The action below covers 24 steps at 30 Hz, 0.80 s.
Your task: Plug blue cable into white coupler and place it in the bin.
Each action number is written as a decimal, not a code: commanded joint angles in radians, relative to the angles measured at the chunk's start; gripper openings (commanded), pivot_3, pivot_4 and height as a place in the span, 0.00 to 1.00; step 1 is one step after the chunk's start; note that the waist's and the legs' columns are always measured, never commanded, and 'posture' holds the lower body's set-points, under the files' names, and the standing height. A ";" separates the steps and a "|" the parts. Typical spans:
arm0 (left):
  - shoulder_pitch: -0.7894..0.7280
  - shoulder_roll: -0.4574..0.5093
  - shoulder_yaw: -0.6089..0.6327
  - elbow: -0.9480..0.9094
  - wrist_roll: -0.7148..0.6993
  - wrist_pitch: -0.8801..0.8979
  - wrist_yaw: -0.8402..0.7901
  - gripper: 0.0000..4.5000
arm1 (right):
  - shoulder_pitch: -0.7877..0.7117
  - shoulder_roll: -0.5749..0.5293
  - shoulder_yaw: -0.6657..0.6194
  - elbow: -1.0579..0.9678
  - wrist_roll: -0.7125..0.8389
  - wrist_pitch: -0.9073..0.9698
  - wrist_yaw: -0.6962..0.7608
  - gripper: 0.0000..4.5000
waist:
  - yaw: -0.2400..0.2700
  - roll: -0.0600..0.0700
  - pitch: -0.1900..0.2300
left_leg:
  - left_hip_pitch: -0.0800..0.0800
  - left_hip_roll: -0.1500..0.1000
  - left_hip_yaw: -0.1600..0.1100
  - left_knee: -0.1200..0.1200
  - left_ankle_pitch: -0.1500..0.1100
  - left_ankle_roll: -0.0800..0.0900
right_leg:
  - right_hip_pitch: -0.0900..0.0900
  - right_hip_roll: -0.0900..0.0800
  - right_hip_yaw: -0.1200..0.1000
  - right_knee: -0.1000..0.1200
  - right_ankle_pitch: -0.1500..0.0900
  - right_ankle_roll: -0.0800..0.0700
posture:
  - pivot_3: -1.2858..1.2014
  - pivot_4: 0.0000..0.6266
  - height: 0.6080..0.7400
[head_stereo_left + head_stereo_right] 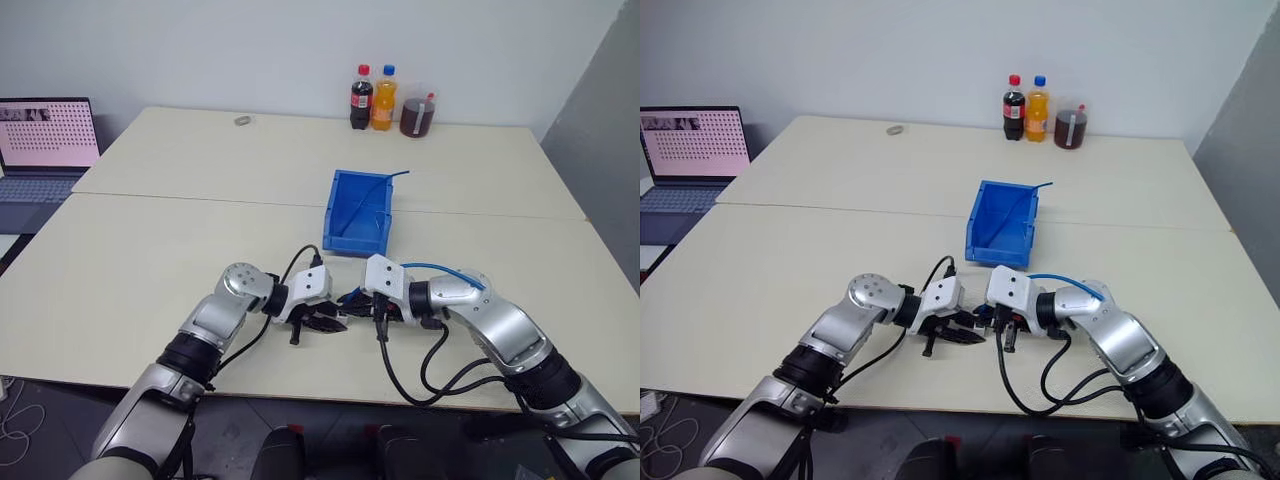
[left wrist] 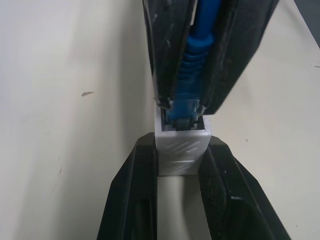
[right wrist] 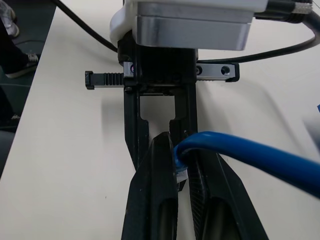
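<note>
Nearest us, lower centre: left tool (image 2: 182,165) clamped on the white coupler (image 2: 182,150); right tool (image 3: 182,172) clamped on the blue cable (image 3: 240,150), its plug entering the coupler's socket. The bin (image 1: 358,212) sits on the worktop (image 1: 150,250) beyond, mid-frame.

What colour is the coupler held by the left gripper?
White; the coupler shows best in the left wrist view.

A pale table (image 1: 150,270) carries the bin (image 1: 358,212), two bottles and a jug.
</note>
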 commanded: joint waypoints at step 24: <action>0.009 0.112 0.333 -0.437 -0.082 0.326 0.379 1.00 | -0.325 0.132 -0.403 0.229 0.218 0.141 -0.138 0.01 | -0.004 0.000 0.005 | -0.013 0.000 -0.001 0.000 0.000 0.000 | -0.012 0.000 -0.002 0.001 0.002 -0.005 | 0.52 0.24 1.00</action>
